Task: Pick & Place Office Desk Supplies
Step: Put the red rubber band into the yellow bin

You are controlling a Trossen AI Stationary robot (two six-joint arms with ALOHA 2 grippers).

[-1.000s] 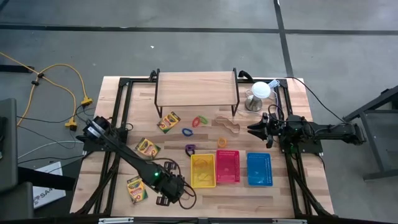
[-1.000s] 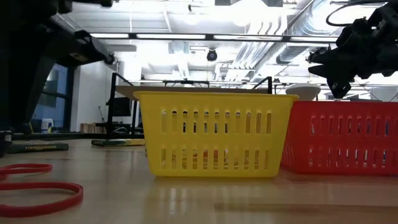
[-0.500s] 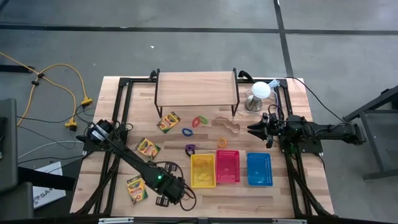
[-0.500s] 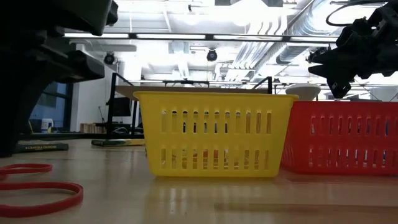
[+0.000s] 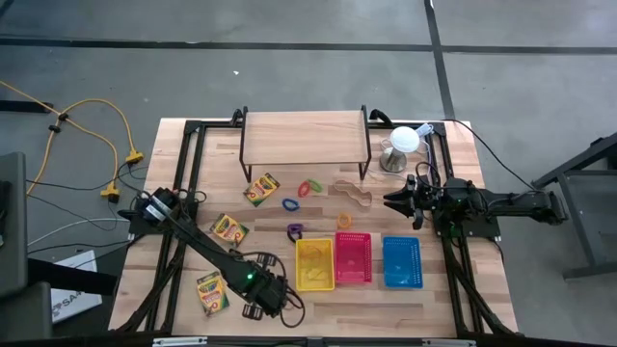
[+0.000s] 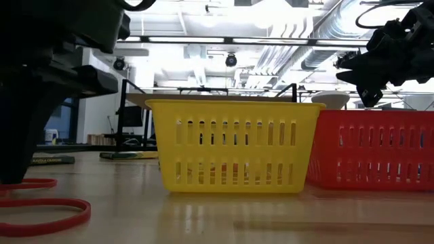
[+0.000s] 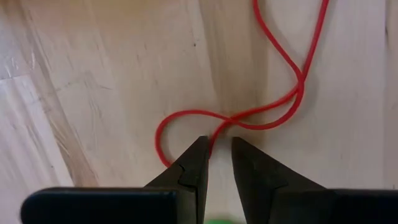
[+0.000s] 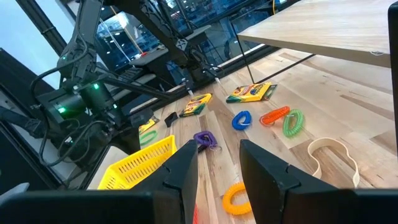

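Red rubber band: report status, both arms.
Left gripper fingers open, straddling red rubber band flat on table. Right gripper open, empty, waiting above table. Nothing in the way.

Red rubber band point(image 7: 261, 99) runs off the left wrist frame's edge, and its loop passes behind the left gripper point(image 7: 217, 152) fingertips; contact can't be told. In low view the left arm point(image 6: 41, 81) blocks that side. Yellow basket point(image 6: 234, 146) contents unreadable through slats. Red basket point(image 6: 380, 149) cut off.
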